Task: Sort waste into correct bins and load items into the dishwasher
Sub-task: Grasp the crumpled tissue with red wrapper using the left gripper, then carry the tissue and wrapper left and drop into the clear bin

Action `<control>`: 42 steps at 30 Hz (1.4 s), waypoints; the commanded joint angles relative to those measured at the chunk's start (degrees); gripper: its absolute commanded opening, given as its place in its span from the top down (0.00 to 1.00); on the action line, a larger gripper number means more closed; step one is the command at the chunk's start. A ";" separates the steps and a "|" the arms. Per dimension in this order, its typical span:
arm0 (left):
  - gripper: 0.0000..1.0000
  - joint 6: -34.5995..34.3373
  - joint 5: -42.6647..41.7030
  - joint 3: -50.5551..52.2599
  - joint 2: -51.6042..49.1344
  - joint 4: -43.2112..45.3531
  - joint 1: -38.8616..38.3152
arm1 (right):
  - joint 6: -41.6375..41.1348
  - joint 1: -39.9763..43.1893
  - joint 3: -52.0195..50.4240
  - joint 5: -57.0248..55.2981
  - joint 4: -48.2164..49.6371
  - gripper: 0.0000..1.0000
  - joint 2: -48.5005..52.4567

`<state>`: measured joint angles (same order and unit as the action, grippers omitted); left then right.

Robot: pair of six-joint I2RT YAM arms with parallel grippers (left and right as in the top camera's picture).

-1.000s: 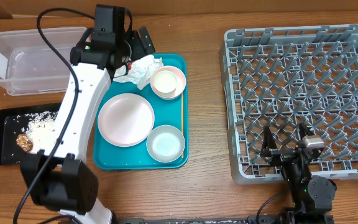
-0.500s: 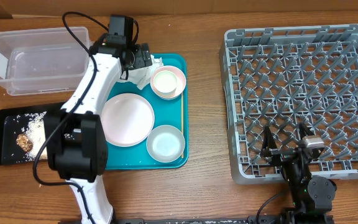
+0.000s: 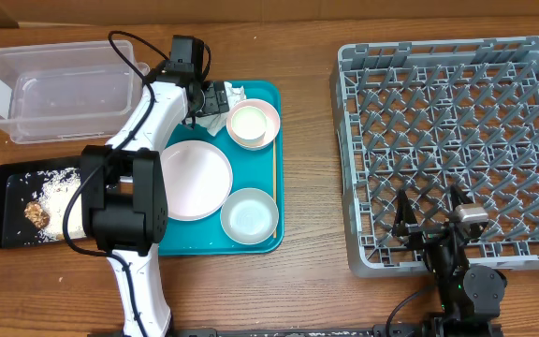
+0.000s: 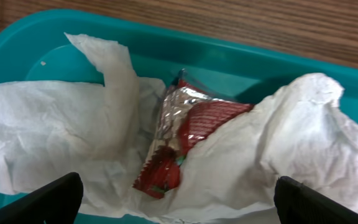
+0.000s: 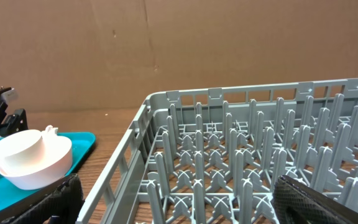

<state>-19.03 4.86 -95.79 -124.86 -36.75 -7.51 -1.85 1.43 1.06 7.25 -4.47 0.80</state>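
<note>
Status: early. The large square grey plastic dish rack [image 3: 344, 159] holds nothing, so no dish is loaded. The round pale pink plate [image 3: 193, 180], one round whitish bowl [image 3: 249, 215] and the second whitish bowl [image 3: 273, 120], with the small white cup [image 5: 18, 148] nested in it, all sit on the big teal serving tray [image 3: 171, 241].

Waste is partly sorted, I'd say. Loose white rice grains with brown food bits [image 3: 56, 192] lie in the shallow black rectangular tray [image 3: 7, 234]. The clear plastic rectangular tub [image 3: 26, 126] looks empty (maybe a few specks, can't tell from above).

Not binned: crumpled white paper napkins [image 4: 55, 143] at the teal tray's far corner, beside the cup's bowl, with the small red wrapper [image 4: 185, 134] lying in their folds.

Left gripper [image 4: 178, 186] hangs just over that pile, jaws spread wide to either side of the wrapper, gripping nothing. Right gripper [image 5: 178, 183] sits at the rack's near edge, jaws apart, empty.

Left to do, as I read it: napkins and wrapper into a bin, then all four dishes into the rack.
</note>
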 commanded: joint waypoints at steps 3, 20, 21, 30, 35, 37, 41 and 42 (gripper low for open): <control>0.00 1.27 -1.51 0.92 -0.50 1.90 0.15 | 0.17 0.20 -0.59 -0.07 0.31 0.00 -0.63; 0.77 0.79 -1.99 4.63 0.02 6.32 0.42 | 0.17 0.20 -0.59 -0.07 0.31 0.00 -0.63; 0.87 0.57 -2.27 4.26 0.42 5.97 0.42 | 0.17 0.20 -0.59 -0.07 0.31 0.00 -0.63; 0.96 0.57 -2.99 0.39 7.69 2.05 0.46 | 0.17 0.20 -0.59 -0.07 0.31 0.00 -0.63; 0.96 0.59 -2.73 0.35 14.19 2.12 0.50 | 0.17 0.20 -0.59 -0.07 0.31 0.00 -0.63; 0.96 0.57 -1.73 0.35 16.96 2.19 0.74 | 0.17 0.20 -0.59 -0.07 0.28 0.00 -0.63; 0.96 0.57 2.71 0.35 21.90 2.32 1.57 | 0.17 0.20 -0.59 -0.07 0.31 0.00 -0.63; 0.96 0.55 4.61 0.35 22.95 2.32 1.97 | 0.17 0.20 -0.59 -0.07 0.31 0.00 -0.63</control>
<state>-18.65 3.77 -94.28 -106.10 -34.50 -6.94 -1.87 1.43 1.06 7.25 -4.51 0.80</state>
